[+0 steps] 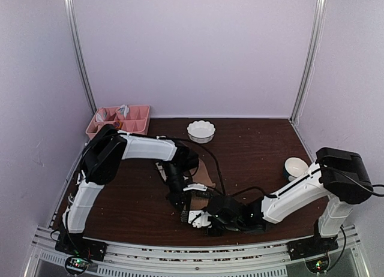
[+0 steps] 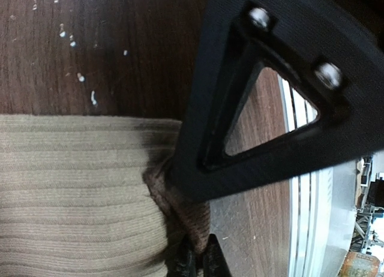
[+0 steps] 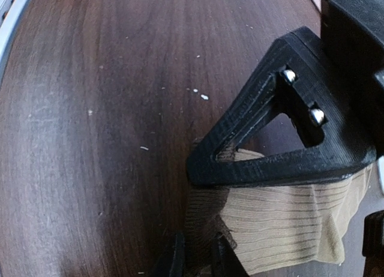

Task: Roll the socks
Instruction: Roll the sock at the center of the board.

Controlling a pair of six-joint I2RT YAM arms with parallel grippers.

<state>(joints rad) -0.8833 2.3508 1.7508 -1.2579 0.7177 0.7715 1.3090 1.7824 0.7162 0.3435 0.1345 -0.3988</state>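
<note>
The cream-beige sock (image 2: 72,199) lies ribbed and flat on the dark table. Its dark brown patch (image 2: 192,220) is pinched between the fingers of my left gripper (image 2: 198,262). In the right wrist view the same sock (image 3: 288,220) shows with a brown patch (image 3: 207,214) pinched in my right gripper (image 3: 199,257). In the top view both grippers, left (image 1: 183,211) and right (image 1: 205,220), meet near the table's front centre and hide most of that sock. A tan-brown part of that same sock (image 1: 203,174) lies flat just behind them.
A white scalloped bowl (image 1: 201,131) stands at the back centre. A pink divided tray (image 1: 119,120) sits at the back left. A white round cup (image 1: 296,167) is at the right. The metal front rail (image 1: 192,253) runs close below the grippers.
</note>
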